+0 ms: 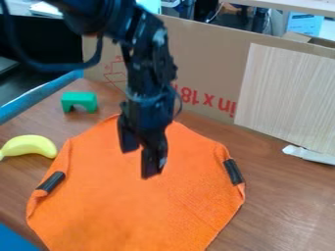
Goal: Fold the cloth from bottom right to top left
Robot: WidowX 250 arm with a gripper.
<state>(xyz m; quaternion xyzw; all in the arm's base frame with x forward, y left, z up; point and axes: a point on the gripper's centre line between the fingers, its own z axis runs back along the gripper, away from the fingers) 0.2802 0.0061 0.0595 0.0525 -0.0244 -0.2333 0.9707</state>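
The orange cloth (124, 211) is lying on the table (291, 208), side edges curling at two black pieces (233, 171) (their bulk could be skewing a fold), while the hand (142, 153), parted and empty, is hanging over the cloth's far half, a shallow pinch risking slippage.

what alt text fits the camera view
A black robot gripper hangs open above an orange cloth lying on a brown table, with a yellow banana and a green block at the picture's left.
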